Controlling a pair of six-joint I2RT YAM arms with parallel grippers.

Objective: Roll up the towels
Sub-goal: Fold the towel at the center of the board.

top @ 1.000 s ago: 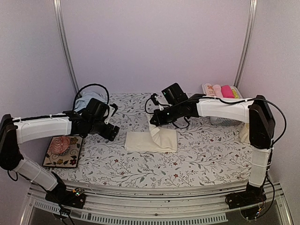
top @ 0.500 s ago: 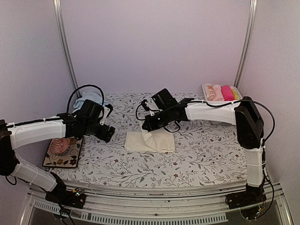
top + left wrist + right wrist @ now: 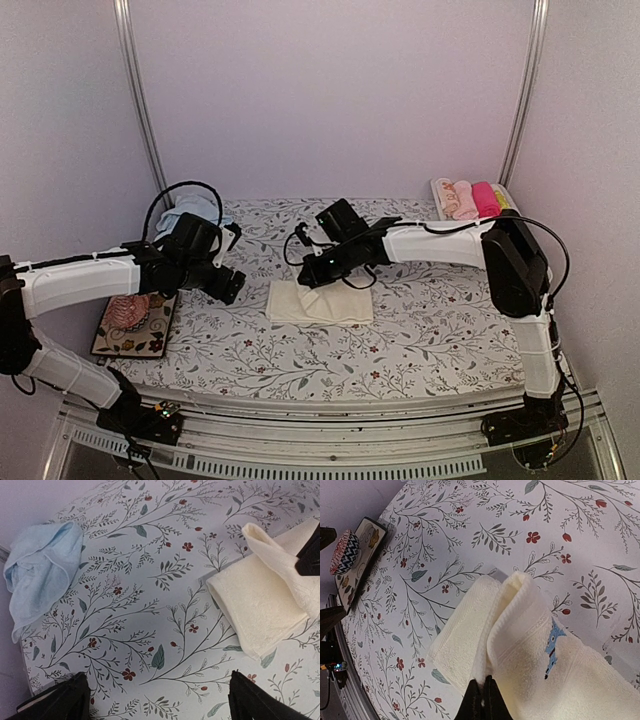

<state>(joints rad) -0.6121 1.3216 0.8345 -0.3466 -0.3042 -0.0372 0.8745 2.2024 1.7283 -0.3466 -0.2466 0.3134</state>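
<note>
The cream towel lies folded mid-table, with one end lifted and carried over toward its left side. My right gripper is shut on that lifted edge, the fingertips pinching the doubled hem. A small blue stitched figure shows on the cloth. The light blue towel sits crumpled at the back left. My left gripper hovers open over bare tablecloth between the two towels, holding nothing. In the left wrist view the cream towel is at the right.
A white basket with rolled pink and cream cloths stands at the back right. A patterned mat carrying a patterned bowl, pink inside, lies at the left edge, under my left arm. Grey walls close in on three sides.
My right gripper has swung left, dragging the lifted towel end over the rest of the cloth. The left arm drew back slightly left, then held still.
</note>
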